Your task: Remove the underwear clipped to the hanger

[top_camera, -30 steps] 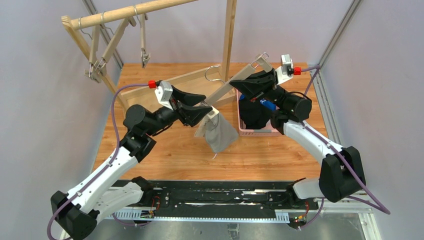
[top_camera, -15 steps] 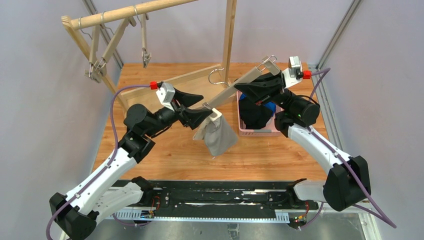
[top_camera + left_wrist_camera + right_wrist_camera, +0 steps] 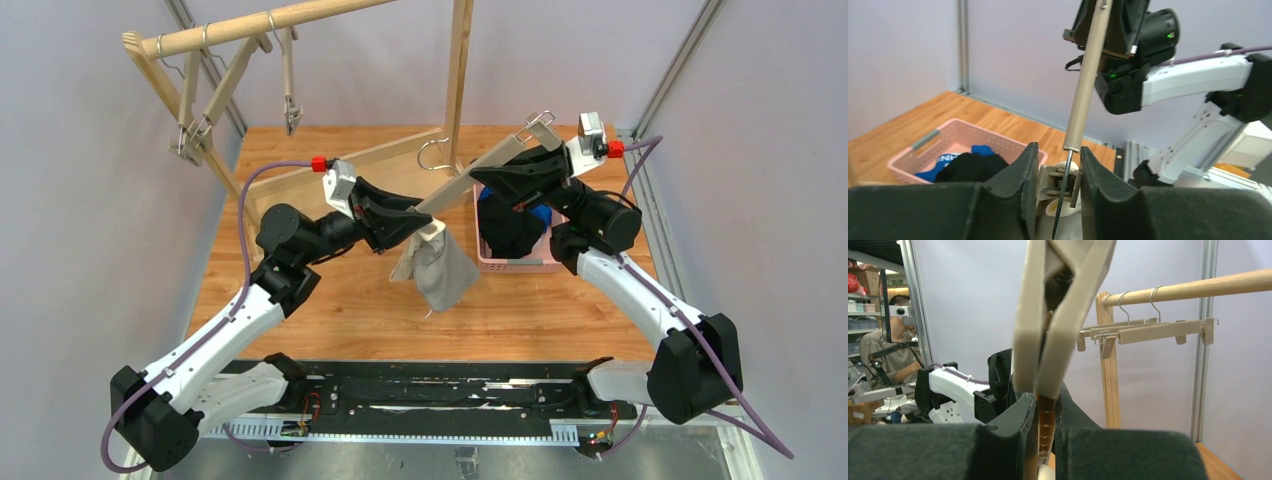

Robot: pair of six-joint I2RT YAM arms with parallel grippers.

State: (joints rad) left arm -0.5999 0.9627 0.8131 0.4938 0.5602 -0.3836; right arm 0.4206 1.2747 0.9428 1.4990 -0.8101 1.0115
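The grey underwear [image 3: 437, 268] hangs over the middle of the table [image 3: 330, 300] from the clip [image 3: 1058, 182] on the low end of the hanger [image 3: 480, 170]. Your left gripper [image 3: 1059, 149] pinches that clip, narrow, likely to spring it open. Your right gripper [image 3: 1045, 397] clamps the hanger's high end, steadying it. The blue pair [image 3: 980, 150] and black pair [image 3: 970, 167] lie in the basket [image 3: 515, 265] toward the right edge.
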